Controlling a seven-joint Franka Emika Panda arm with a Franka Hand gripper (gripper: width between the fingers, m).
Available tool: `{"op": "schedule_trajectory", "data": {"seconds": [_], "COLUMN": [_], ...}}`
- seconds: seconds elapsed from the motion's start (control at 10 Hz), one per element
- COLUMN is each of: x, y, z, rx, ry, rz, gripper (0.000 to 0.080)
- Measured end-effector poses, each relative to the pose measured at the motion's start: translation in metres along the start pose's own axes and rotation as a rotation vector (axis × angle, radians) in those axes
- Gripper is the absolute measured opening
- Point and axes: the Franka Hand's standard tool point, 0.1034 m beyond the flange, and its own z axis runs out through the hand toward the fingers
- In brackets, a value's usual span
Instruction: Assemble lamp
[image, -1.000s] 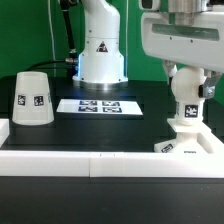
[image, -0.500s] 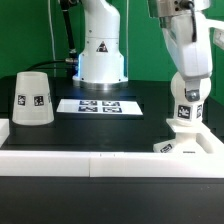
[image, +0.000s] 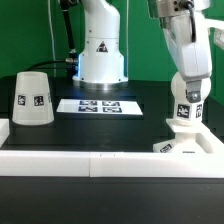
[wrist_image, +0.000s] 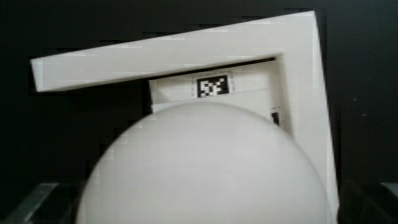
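The lamp base (image: 190, 143), a low angular white block with a tag, sits at the exterior view's right, against the white front wall. The bulb (image: 184, 113) stands upright on the base. My gripper (image: 187, 97) comes straight down from above and is open around the bulb's top. In the wrist view the bulb's round white dome (wrist_image: 205, 170) fills the near part of the picture and my fingers show at the two bottom corners. The base (wrist_image: 178, 55) and its tag lie beyond it. The cone-shaped shade (image: 32, 98) stands alone at the exterior view's left.
The marker board (image: 100, 105) lies flat in the middle of the black table. The big white robot pedestal (image: 100, 50) stands behind it. A low white wall (image: 90, 165) runs along the front edge.
Between one second and half a second ago my wrist turned about its vertical axis above the bulb. Since then nothing has visibly moved. The bulb stays on the base.
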Motion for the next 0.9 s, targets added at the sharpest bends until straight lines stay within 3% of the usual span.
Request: {"op": "schedule_trajectory", "data": {"seconds": [0.2, 0.3, 0.8, 0.9], "x": [-0.0025, -0.0024, -0.001, -0.0014], "y": [-0.0005, 0.0038, 0.0036, 0.0036], "z": [-0.0014, -0.0003, 0.0001, -0.001], "rx": [-0.006, -0.033, -0.034, -0.048], "ry": [0.025, 0.015, 0.01, 0.035], "rz": [-0.285, -0.4, -0.725, -0.887], "gripper": [0.0698, 0.0698, 0.0698, 0.0698]}}
